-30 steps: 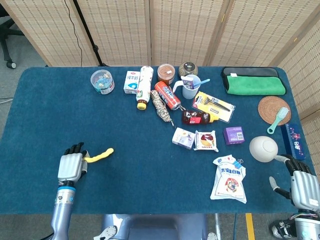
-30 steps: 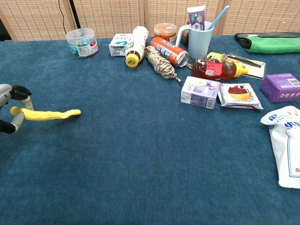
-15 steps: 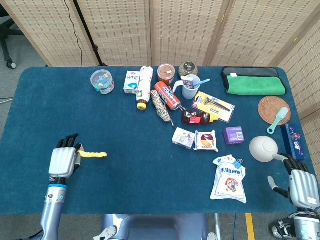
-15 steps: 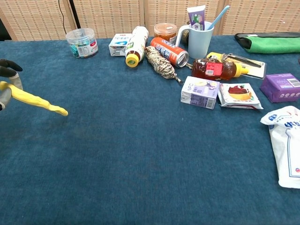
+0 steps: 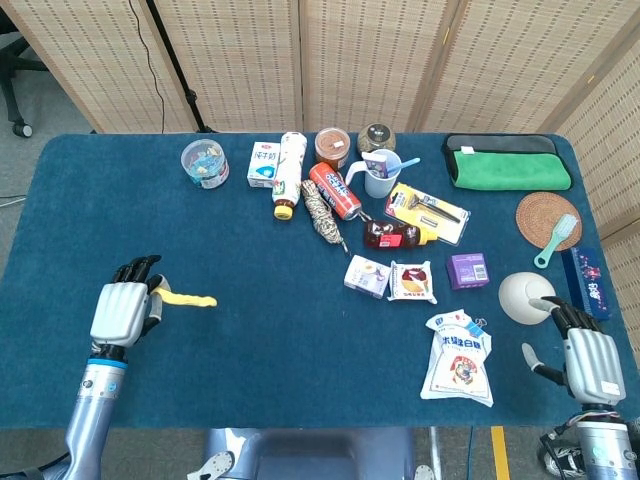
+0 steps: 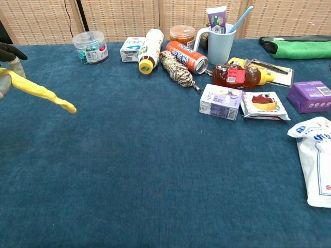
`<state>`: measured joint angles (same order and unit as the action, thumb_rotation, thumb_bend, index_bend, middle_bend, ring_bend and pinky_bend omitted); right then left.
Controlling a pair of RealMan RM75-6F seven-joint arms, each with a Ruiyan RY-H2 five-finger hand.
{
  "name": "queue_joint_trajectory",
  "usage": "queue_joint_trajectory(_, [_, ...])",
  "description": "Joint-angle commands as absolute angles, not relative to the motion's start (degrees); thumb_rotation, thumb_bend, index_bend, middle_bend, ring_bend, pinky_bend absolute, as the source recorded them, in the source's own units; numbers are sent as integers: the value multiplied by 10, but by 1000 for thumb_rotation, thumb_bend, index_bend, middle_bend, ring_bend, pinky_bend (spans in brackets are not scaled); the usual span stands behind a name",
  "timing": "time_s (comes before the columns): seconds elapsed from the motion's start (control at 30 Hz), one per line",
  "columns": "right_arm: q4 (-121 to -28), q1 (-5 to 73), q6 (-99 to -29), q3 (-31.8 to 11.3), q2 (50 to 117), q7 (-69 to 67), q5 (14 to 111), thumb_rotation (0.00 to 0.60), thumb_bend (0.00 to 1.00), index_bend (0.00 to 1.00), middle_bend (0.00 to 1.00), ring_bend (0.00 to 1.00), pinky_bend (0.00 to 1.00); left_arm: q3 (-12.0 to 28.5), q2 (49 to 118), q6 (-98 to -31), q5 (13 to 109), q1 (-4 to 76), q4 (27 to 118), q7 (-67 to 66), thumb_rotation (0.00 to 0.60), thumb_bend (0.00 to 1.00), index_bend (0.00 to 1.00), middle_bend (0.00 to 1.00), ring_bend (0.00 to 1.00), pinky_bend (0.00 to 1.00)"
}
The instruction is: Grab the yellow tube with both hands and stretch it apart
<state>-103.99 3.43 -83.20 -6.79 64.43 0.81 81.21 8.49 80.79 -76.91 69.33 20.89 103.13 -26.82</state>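
The yellow tube [image 5: 185,297] runs roughly left to right across the near-left part of the blue counter [image 5: 270,340], its free end pointing toward the counter's centre; in the chest view the tube [image 6: 41,93] slopes downward from the held end to the free tip. The left hand [image 5: 122,308] grasps the tube's left end, back of the hand up, light grey thumb and index fingertips [image 5: 135,268] pinching it, forearm rising from the near edge. The tube projects to the right of this hand. The right hand [image 5: 585,350] sits at the near-right corner, fingers spread and holding nothing, just beside a white rounded object [image 5: 524,297], well apart from the tube.
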Motion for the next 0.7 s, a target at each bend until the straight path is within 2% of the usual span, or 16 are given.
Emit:
queue_joint_trajectory(0.03, [-1049,45,-819,-72,639,3,811,600,335,248,211,234,231,92,788,-748,695,222,1047,-256,600,644,650,193,142,184])
queue_joint_trajectory(0.37, [-1081,98,-737,-86,622,-79,808,600,335,282,210,228,220,106,752,-695,710,260,1071,-231,600,644,654,193,140,182])
queue_joint_trajectory(0.6, [-1094,142,-668,-90,618,-171,820,600,335,304,192,190,151,120,737,-672,718,283,1085,-207,600,644,666,192,138,180])
queue_joint_trajectory(0.7, [-1096,162,-641,-92,618,-199,827,600,335,308,172,145,111,127,731,-662,721,294,1088,-198,600,644,670,192,138,180])
